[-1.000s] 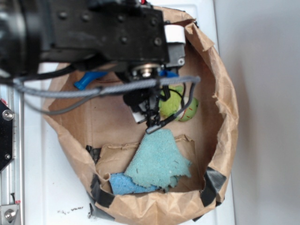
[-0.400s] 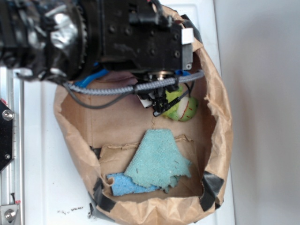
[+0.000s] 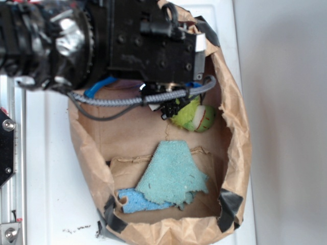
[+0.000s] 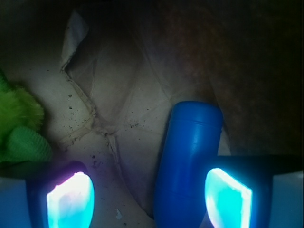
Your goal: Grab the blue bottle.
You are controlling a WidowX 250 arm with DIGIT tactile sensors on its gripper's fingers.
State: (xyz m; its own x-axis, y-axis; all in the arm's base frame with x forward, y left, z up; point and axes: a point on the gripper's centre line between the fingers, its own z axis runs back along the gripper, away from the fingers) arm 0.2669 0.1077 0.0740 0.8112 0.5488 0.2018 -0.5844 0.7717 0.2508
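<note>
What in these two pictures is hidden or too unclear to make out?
- Blue bottle: the exterior view shows only slivers beside the arm; the wrist view cuts off its lower part, so the neck is unseen.
- Tool: the pads glow blurred at the wrist view's bottom edge; contact with the bottle cannot be judged.
- Green plush: partly behind cables outside, cropped at the wrist view's left edge.
- Blue sponge piece: mostly under the teal foam.
</note>
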